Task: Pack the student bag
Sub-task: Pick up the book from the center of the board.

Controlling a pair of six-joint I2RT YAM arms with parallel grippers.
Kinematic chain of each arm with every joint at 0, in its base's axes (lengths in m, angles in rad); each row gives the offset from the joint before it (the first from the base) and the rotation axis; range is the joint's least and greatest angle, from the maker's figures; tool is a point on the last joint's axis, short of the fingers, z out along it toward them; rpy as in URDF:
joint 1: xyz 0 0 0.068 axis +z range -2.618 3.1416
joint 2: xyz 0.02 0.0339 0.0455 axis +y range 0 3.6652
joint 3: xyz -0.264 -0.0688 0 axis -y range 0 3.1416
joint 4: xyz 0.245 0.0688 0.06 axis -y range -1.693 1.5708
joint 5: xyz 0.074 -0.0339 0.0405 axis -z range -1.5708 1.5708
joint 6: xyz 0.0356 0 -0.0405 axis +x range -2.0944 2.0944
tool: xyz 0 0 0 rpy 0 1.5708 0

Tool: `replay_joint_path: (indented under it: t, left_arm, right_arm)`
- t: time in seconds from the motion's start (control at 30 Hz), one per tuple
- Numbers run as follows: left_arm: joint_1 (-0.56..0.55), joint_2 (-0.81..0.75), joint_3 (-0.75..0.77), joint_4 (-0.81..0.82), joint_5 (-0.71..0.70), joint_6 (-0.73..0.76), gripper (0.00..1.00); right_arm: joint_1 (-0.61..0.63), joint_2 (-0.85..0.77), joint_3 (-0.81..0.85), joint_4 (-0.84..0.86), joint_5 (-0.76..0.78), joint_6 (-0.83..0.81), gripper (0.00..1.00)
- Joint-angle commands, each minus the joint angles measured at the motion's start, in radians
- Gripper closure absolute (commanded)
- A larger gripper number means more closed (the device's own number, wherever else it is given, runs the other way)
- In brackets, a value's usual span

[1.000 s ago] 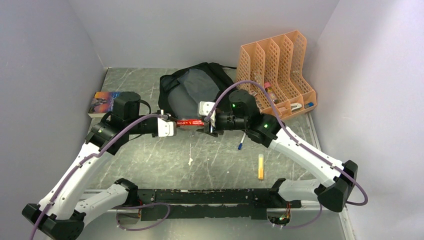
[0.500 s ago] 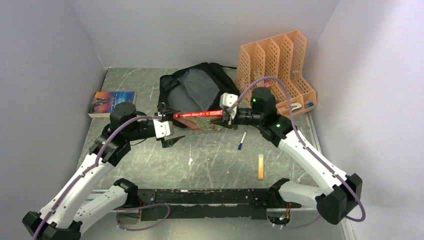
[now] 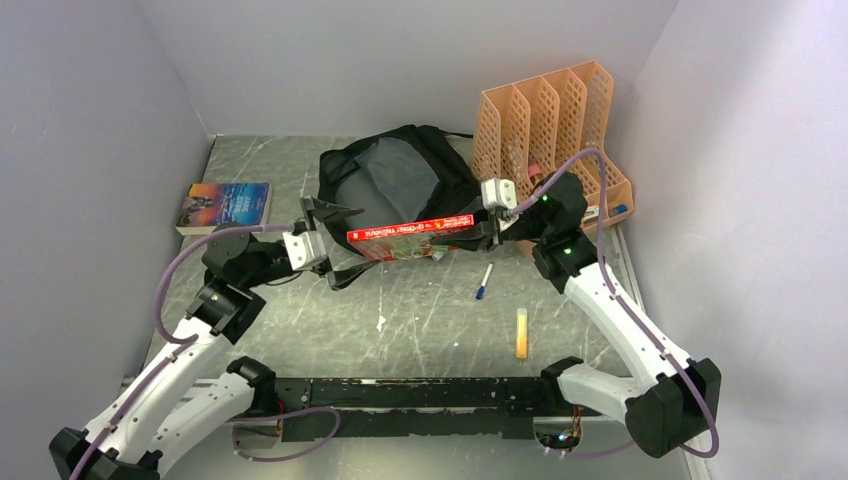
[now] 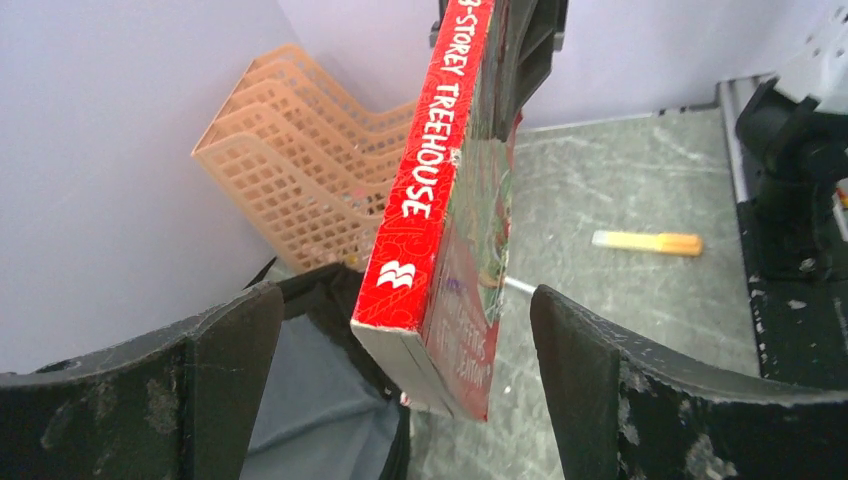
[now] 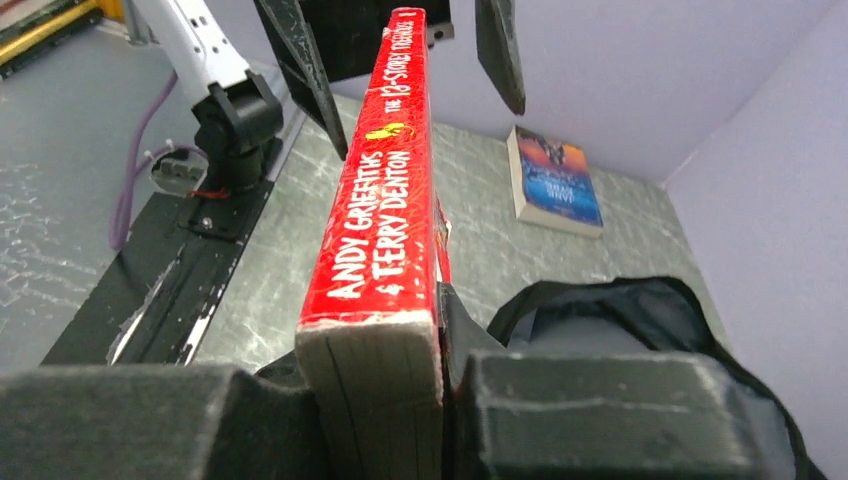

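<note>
With right tool [image 3: 487, 224] clenched on one end of the red book [image 3: 410, 232] and left tool [image 3: 333, 243] released, spread astride the other end untouching: close the left tool on the free end, still held up above the table.

Grey, marble-patterned table [image 3: 420, 300], seen from above. At the far centre lies a floppy black fabric backpack [image 3: 400, 170], its mouth open on a grey lining. Just beside it, in the far right corner, stands an orange mesh file organiser [image 3: 560, 120] with four compartments. A paperback book with a blue pictorial cover [image 3: 224, 206] lies flat by the left wall. Right of centre lie a white pen with a blue tip [image 3: 484, 281] and, nearer, a yellow-orange stick marker [image 3: 521, 332]; a small white scrap [image 3: 381, 322] lies mid-table. A black base rail [image 3: 400, 392] spans the near edge.
</note>
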Motion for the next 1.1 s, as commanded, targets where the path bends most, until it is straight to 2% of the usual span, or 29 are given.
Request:
replay_joint_path:
  t: [0.0,0.1,0.27,0.37,0.57,0.67,0.8,0.9,1.07]
  left_arm:
    - [-0.006,0.003,-0.021,0.229,0.135,-0.131,0.03]
    - [-0.007,0.01,-0.041,0.302,0.183,-0.182,0.07]
    - [-0.007,0.033,-0.072,0.452,0.181,-0.296,0.23]
    - [-0.007,0.075,-0.057,0.455,0.215,-0.336,0.3]
    - [-0.013,0.132,-0.017,0.423,0.248,-0.34,0.37]
    - [-0.016,0.141,-0.007,0.405,0.262,-0.33,0.4]
    - [-0.018,0.141,-0.009,0.423,0.276,-0.342,0.45]
    - [-0.019,0.143,-0.009,0.441,0.279,-0.358,0.53]
    - [-0.019,0.162,0.006,0.41,0.286,-0.357,0.66]
  right_arm:
    - [-0.013,-0.01,-0.031,0.314,-0.069,0.201,1.0]
    - [-0.016,-0.005,-0.053,0.471,-0.069,0.335,1.0]
    - [-0.014,0.015,-0.076,0.652,-0.058,0.488,1.0]
    - [-0.013,0.028,-0.086,0.732,-0.039,0.545,1.0]
    - [-0.013,0.057,-0.095,0.841,-0.046,0.632,1.0]
    - [-0.012,0.059,-0.095,0.83,-0.05,0.626,1.0]
    - [-0.013,0.051,-0.08,0.709,-0.056,0.542,1.0]
    - [-0.011,0.046,-0.071,0.638,-0.054,0.49,1.0]
    - [-0.011,0.042,-0.072,0.613,-0.044,0.472,1.0]
